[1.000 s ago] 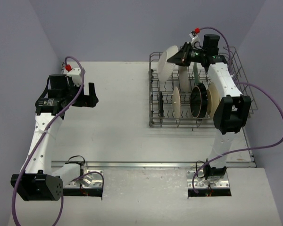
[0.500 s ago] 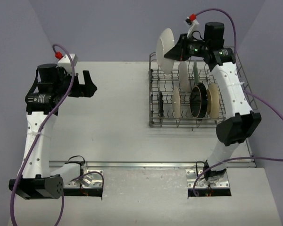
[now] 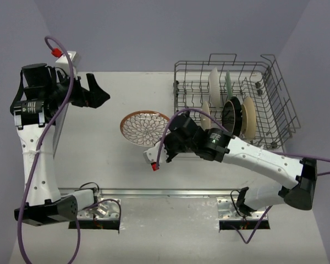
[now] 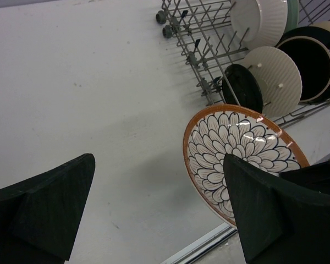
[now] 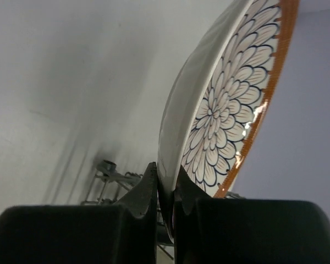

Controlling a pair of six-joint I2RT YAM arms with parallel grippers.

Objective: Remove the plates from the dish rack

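Our right gripper [image 3: 170, 133] is clamped on the right rim of the brown-rimmed petal plate [image 3: 144, 127], with the fingers [image 5: 146, 187] pinching the edge tight. The plate's out over the table [image 3: 115, 159], just left of the dish rack [image 3: 276, 93], pattern up and a bit tilted. We can't tell if it touches the tabletop. Our left gripper [image 3: 98, 89] hangs at the far left, jaws spread wide with nothing in them. In the rack we've got a tall cream plate [image 3: 213, 82], a pale green plate [image 3: 229, 83], a black plate [image 3: 231, 116] and a few more, all on edge.
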